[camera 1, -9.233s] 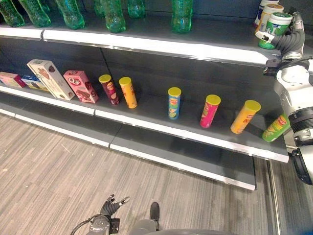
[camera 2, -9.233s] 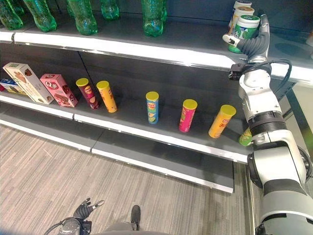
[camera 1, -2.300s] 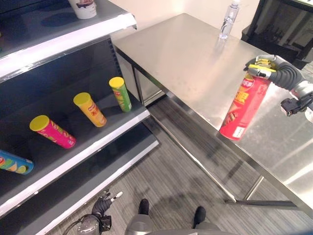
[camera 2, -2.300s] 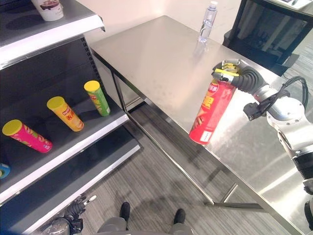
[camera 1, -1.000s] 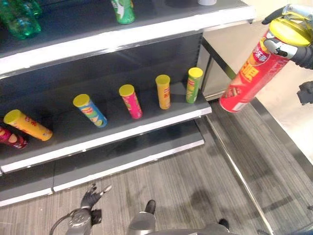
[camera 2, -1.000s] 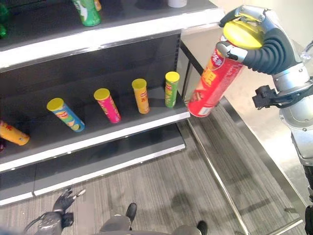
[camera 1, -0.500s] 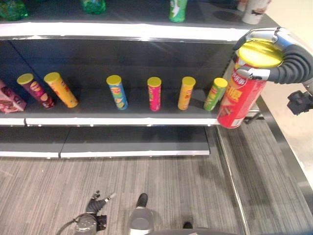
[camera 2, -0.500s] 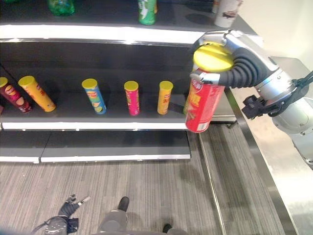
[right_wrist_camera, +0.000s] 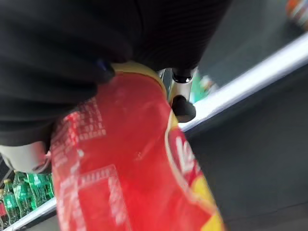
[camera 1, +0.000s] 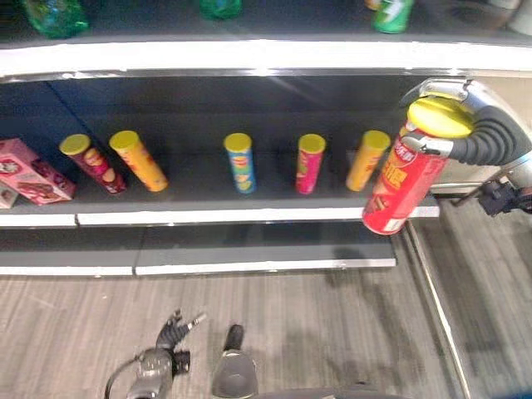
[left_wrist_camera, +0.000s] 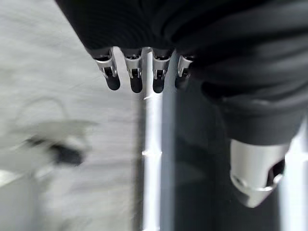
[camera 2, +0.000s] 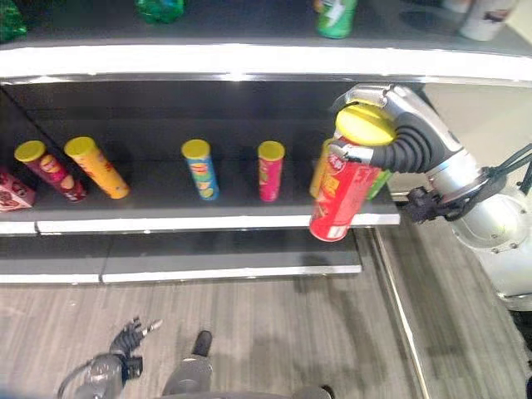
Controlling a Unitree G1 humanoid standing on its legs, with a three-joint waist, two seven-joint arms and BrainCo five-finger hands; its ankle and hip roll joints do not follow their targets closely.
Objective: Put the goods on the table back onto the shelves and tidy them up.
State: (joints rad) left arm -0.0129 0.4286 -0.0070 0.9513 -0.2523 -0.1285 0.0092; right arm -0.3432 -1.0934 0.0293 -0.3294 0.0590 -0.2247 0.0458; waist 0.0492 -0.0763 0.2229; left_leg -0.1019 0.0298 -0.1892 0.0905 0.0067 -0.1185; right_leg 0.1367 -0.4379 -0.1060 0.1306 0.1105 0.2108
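1. Can [camera 1: 397,184], red with a yellow lid, hangs tilted in front of the shelf's [camera 1: 249,214] right end, off its surface.
2. Right hand [camera 1: 465,133] curls round the can's top.
3. Small cans [camera 1: 239,162] stand spaced along the shelf.
4. Left hand [camera 1: 172,328] hangs below the shelf over the floor, fingers relaxed.

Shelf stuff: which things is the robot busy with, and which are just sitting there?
Busy with:
red can, held in the right hand
middle shelf, probably where it goes

Just sitting there:
yellow-lidded cans on that shelf
pink box
green bottles on the top shelf
left hand, idle, low by the floor
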